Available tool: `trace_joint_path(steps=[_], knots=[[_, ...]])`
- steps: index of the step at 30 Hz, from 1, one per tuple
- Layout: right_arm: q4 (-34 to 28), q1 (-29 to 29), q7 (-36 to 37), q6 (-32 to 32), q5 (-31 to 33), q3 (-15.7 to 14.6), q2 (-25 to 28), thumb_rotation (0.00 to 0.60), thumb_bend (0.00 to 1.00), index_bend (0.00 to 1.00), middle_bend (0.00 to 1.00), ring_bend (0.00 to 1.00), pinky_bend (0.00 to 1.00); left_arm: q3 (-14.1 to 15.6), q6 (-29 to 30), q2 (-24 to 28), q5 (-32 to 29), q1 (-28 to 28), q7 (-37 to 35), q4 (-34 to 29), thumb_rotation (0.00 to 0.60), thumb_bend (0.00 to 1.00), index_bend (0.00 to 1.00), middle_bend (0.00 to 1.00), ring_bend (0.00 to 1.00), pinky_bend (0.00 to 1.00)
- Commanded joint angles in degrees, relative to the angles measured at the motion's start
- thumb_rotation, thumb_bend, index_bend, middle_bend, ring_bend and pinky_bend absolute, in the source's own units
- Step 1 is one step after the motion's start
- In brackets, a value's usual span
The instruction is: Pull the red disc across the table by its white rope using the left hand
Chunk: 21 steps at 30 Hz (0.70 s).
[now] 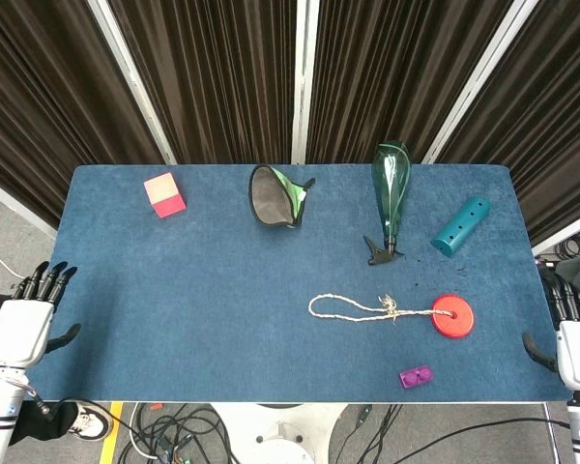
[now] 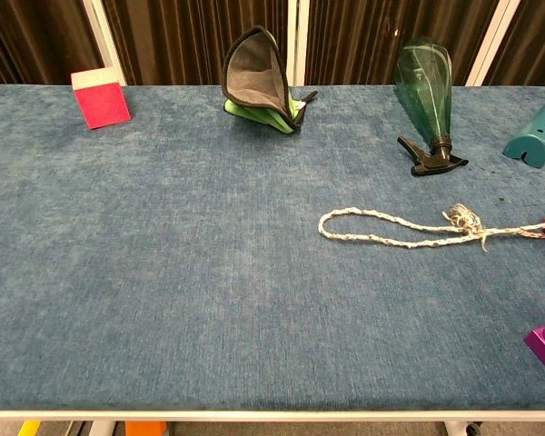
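Head view: left hand (image 1: pixel 24 324) off-table, empty.

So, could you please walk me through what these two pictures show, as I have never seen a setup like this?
This is a two-armed robot at a table covered in blue cloth, steered remotely by a person. The head view looks down from above; the chest view looks across the table from lower down.

In the head view, the left hand and right hand sit at the table's edges, open and holding nothing. The chest view shows neither hand.

On the table: a red disc tied to a white rope that ends in a loop, a purple block, a green spray bottle lying down, a teal cylinder, a green-and-black pouch and a pink cube.

The job is to pull the disc by the rope with the left hand; nothing is touched yet.
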Motion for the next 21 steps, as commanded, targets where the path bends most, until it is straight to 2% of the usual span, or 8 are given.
trace_joint_path(steps=[1, 10, 16, 21], knots=[[0.0, 0.0, 0.0, -0.03, 0.06, 0.0, 0.02, 0.6, 0.21, 0.0, 0.0, 0.0, 0.0, 0.02, -0.03, 0.0, -0.01, -0.01, 0.04, -0.03, 0.6, 0.19, 0.12, 0.08, 0.0, 0.19], [-0.29, 0.12, -0.34, -0.42, 0.46, 0.02, 0.09, 0.6, 0.21, 0.0, 0.0, 0.0, 0.0, -0.66, -3.2, -0.65, 2.06, -3.35, 0.97, -1.48, 0.6, 0.19, 0.12, 0.08, 0.0, 0.19], [0.3, -0.16, -0.24, -0.07, 0.65, 0.06, 0.58, 0.6, 0.21, 0.0, 0.0, 0.0, 0.0, -1.41, -10.06, -3.49, 4.57, -9.44, 2.02, -1.89, 0.6, 0.19, 0.12, 0.08, 0.0, 0.19], [0.82, -0.37, 0.87, 0.11, 1.57, 0.64, 0.98, 0.6, 0.21, 0.0, 0.0, 0.0, 0.0, -2.8, -19.33, -8.61, 5.88, -17.45, 0.4, -0.83, 0.6, 0.19, 0.12, 0.08, 0.0, 0.19]])
